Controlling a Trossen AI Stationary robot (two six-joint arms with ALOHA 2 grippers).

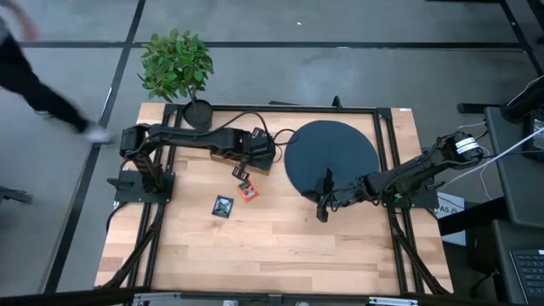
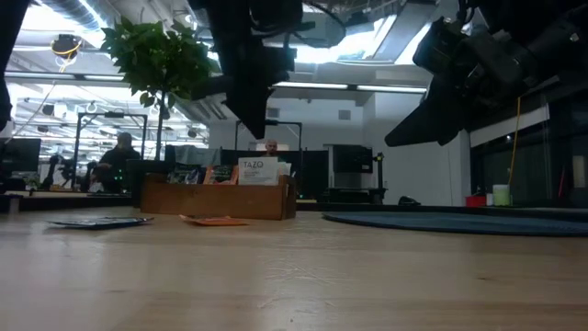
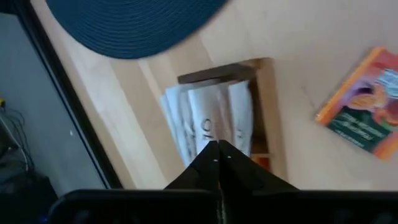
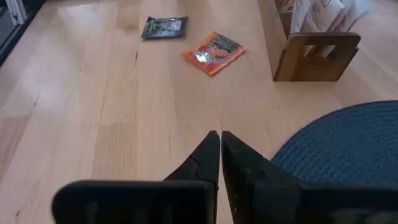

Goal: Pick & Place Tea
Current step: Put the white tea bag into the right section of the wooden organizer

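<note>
Far left, on the light wooden tabletop (image 1: 280, 246), a small green potted plant (image 1: 176, 64) sits by the back corner. The left arm reaches across twd the long wooden compartment tray (image 1: 242, 157), w/ the left tool (image 3: 218, 148) hanging right over the tray's end slot; its fingers are together, tips meeting just above the white sachets (image 3: 208, 127) standing upright there. Can't tell whether a sachet edge is nipped btwn the tips (nothing clearly clamped in the wrist view).

Just in front of the tray lie two loose teas flat on the tabletop: a dark square sachet w/ green (image 1: 223, 206) and a red-orange square sachet (image 1: 247, 190), close together but apart. More sachets fill the tray's other slots.

Right of that, the big dark-blue round woven mat (image 1: 331, 157) is bare. The right tool (image 4: 219, 140) waits w/ fingers together, well above the mat's front edge.

Judgement on the step: looks like drawing a sachet from the tray. To do it well, part the fingers, drop straight down over one sachet's top edge only, pinch, then lift vertically so neighbours don't drag out or the tray tip.
</note>
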